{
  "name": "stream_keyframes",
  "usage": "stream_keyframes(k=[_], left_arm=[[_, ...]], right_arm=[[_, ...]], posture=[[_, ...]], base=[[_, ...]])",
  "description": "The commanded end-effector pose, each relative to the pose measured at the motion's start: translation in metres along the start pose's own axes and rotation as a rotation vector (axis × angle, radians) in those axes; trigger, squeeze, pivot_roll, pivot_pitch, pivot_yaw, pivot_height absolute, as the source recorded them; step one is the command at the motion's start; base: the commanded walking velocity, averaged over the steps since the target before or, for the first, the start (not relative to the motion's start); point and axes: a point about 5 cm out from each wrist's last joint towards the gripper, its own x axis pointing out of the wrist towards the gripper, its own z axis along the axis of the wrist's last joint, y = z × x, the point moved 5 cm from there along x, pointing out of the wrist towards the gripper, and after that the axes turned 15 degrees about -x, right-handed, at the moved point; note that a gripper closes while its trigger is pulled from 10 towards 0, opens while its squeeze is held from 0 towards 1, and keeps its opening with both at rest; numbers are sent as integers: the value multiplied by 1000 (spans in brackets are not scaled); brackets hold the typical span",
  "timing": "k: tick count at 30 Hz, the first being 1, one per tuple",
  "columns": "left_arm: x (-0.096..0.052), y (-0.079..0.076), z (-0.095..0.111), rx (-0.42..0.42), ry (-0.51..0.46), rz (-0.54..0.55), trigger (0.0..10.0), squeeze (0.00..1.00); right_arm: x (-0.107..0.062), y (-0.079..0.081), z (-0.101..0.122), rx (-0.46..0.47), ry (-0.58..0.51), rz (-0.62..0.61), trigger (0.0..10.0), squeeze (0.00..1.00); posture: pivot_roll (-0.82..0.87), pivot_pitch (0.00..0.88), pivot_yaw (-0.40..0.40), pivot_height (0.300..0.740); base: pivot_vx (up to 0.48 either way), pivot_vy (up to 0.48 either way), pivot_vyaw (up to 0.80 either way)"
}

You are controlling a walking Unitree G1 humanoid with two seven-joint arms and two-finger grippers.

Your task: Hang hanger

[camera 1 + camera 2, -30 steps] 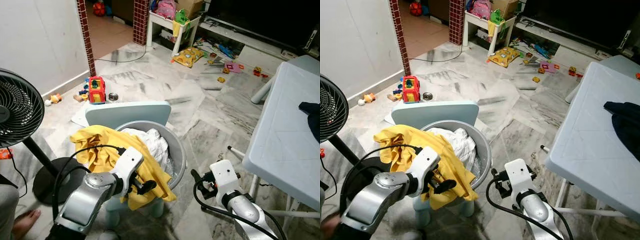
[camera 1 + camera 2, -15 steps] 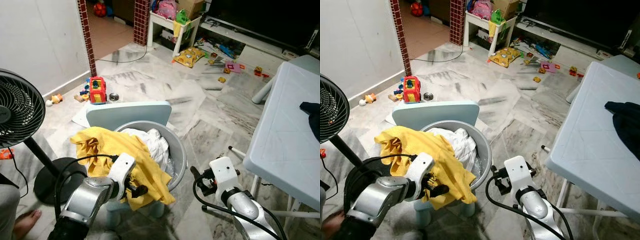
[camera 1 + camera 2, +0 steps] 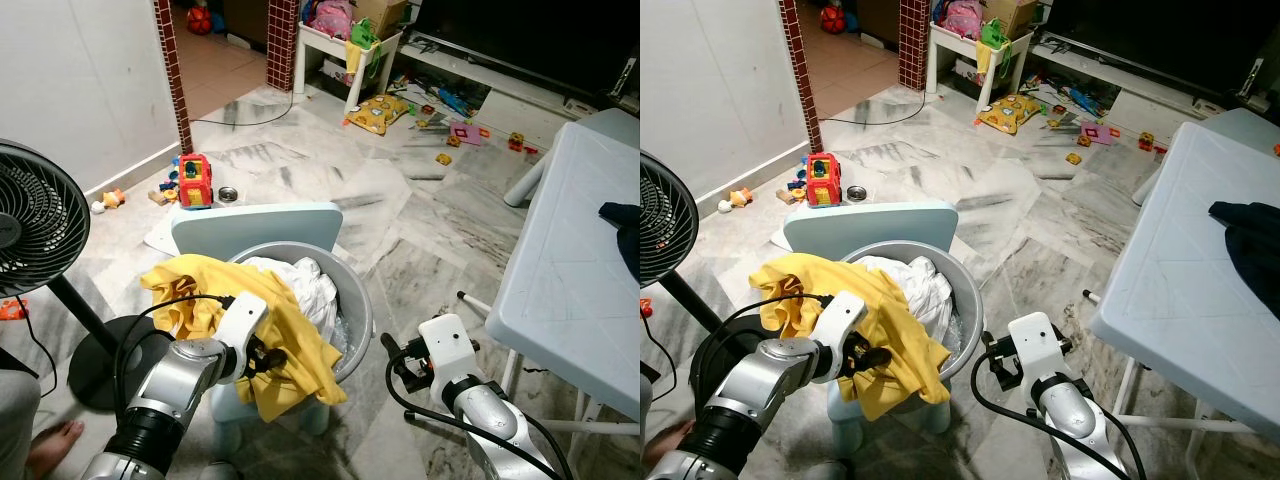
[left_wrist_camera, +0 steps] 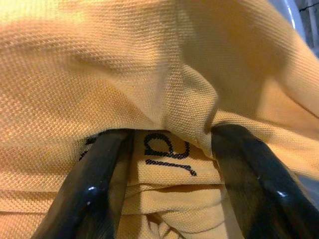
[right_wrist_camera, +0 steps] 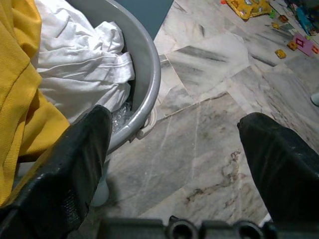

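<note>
Down at the front of the grey laundry basket (image 3: 355,310), the left end effector (image 3: 262,357) is pushed into the yellow shirt (image 3: 290,345) draped over the rim. Wrist cam shows its 2 black fingers (image 4: 89,194) spread apart with yellow fabric bunched between and over them, so it's partly open and buried in the cloth, can't really tell if it's actually pinching anything. Basket sits on a small pale blue chair (image 3: 255,225) with white laundry (image 3: 310,285) inside. Right end effector (image 3: 400,362) hangs low beside the basket over the marble floor (image 3: 420,230), fingers (image 5: 70,164) wide apart, holding nothing. Can't make out a hanger anywhere tbh. Black fan (image 3: 35,225) off on the left, pale desk (image 3: 570,290) on the right with a dark garment (image 3: 625,235) on it, toys (image 3: 195,180) scattered further back.
</note>
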Motion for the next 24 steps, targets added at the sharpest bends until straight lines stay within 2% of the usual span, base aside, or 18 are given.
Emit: stream_keyframes(k=[1, 24], left_arm=[[2, 0, 7, 3, -26, 9, 0, 0], [3, 2, 10, 8, -39, 14, 0, 0]], right_arm=[[-1, -5, -2, -6, 10, -14, 10000, 0], [-1, -6, -2, -8, 11, -14, 10000, 0]], posture=[[97, 99, -131, 740], [97, 99, -132, 740]], base=[[0, 0, 0], [0, 0, 0]])
